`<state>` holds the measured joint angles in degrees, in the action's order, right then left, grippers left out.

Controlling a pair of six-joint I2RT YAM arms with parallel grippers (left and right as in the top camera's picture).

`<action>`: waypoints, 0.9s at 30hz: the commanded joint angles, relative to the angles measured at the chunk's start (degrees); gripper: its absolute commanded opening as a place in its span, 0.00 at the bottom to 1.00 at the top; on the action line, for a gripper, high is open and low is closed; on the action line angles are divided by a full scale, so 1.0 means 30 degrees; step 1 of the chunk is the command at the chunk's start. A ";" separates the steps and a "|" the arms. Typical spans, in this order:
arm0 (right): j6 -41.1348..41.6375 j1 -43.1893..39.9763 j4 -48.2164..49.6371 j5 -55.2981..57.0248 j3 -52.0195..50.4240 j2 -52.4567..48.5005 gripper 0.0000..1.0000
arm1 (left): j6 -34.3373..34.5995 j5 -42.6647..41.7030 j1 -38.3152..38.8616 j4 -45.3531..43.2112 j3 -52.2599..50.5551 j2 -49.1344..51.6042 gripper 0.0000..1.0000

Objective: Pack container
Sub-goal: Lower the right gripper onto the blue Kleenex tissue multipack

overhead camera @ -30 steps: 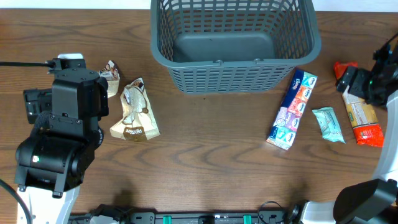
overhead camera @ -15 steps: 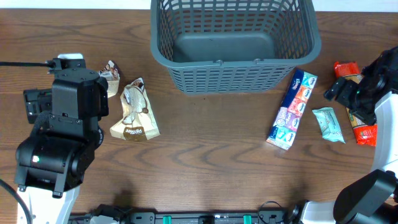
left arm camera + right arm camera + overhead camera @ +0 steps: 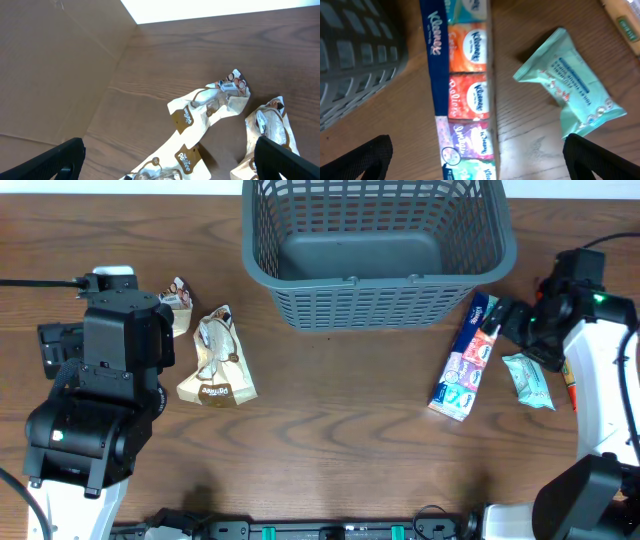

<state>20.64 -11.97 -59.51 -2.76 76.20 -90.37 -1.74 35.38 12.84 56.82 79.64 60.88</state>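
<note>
The container (image 3: 380,305), a large dark grey plastic basket, is seen standing upright at the far middle of the wooden desk (image 3: 330,430), cut off by the view's top edge. It is formed with rounded corners, slotted lattice sides, a thick rim and a solid floor, which lies bare.

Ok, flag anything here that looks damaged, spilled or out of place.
Nothing stands out. The basket sits upright and empty. The tissue pack, the green packet and the beige snack packets lie on the table outside it, with nothing spilled or visibly torn.
</note>
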 commanded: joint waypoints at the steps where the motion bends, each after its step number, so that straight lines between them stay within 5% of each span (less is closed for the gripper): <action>1: 0.0831 0.0306 -0.0015 0.0707 -0.0248 0.0007 0.99 | 0.0015 0.0372 -0.0117 0.0066 0.0284 0.0015 0.99; 27: 0.1035 0.0306 0.4707 -0.0401 -0.6390 0.0007 0.99 | 0.0022 0.0372 -0.0117 0.0058 0.0284 0.0015 0.99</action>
<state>23.05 -11.44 -45.82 -2.70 58.04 -90.37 -1.74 35.38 12.84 56.82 79.64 60.88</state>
